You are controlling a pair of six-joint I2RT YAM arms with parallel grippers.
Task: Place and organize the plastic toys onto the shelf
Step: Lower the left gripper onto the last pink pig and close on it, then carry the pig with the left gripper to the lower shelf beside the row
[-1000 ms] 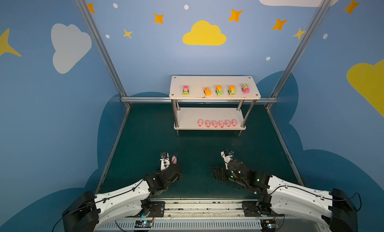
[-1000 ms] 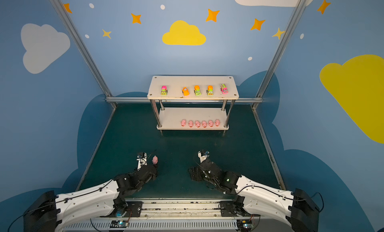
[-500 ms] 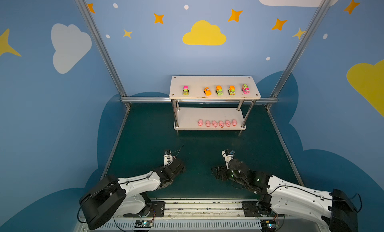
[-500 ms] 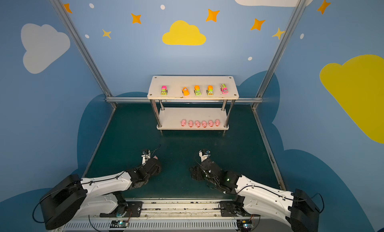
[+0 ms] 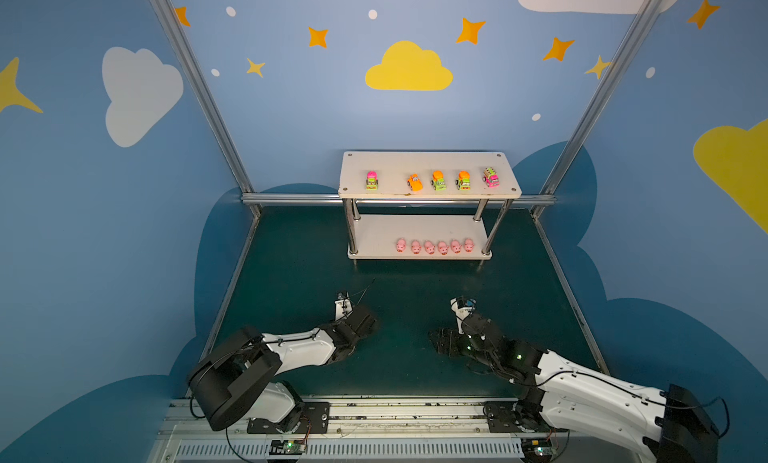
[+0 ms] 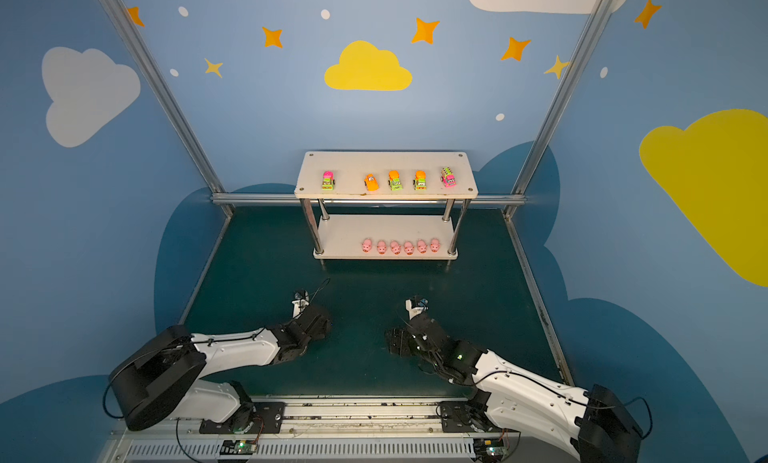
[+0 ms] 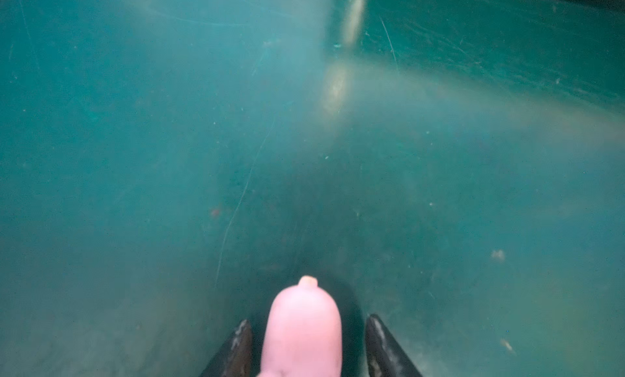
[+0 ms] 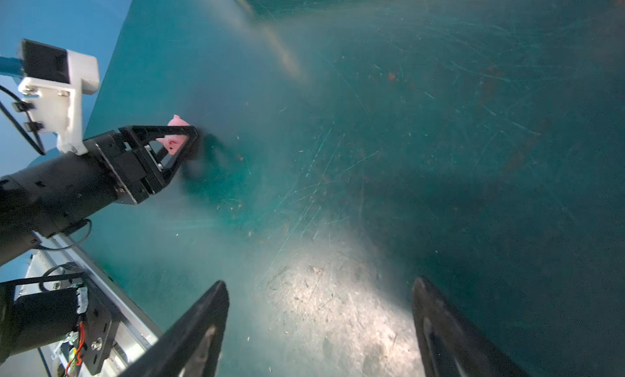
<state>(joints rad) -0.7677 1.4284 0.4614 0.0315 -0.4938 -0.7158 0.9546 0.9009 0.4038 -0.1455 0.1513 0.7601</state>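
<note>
- Loose pig (image 7: 302, 328): pink plastic, one item. It sits between the two fingers of the left gripper, low at the mat, near the front and well apart from the shelf. The right wrist view shows it too (image 8: 176, 135), close to the fingertips.
- Left gripper (image 7: 307, 321): one black finger on either side of the loose pig. The left wrist view shows a thin dark gap at each side. Whether the fingers press on the pig cannot be told.
- Right gripper (image 8: 319, 282): fingers wide apart with nothing between them, low over a scuffed patch of mat, across the middle from the left gripper.
- Shelf (image 5: 428, 162): two white boards on chrome legs, standing at the back of the mat.
- Six pigs (image 5: 434, 246): pink, in one tight row along the front edge of the lower board, toward its right end.
- Five vehicles (image 5: 438, 180): one row on the upper board. Four stand close together at the right, and the pink-and-green vehicle (image 5: 372, 179) is set apart at the left.
- Mat (image 5: 415, 299): dark green, scratched.
- Walls (image 5: 291, 108): blue, with clouds and stars.
</note>
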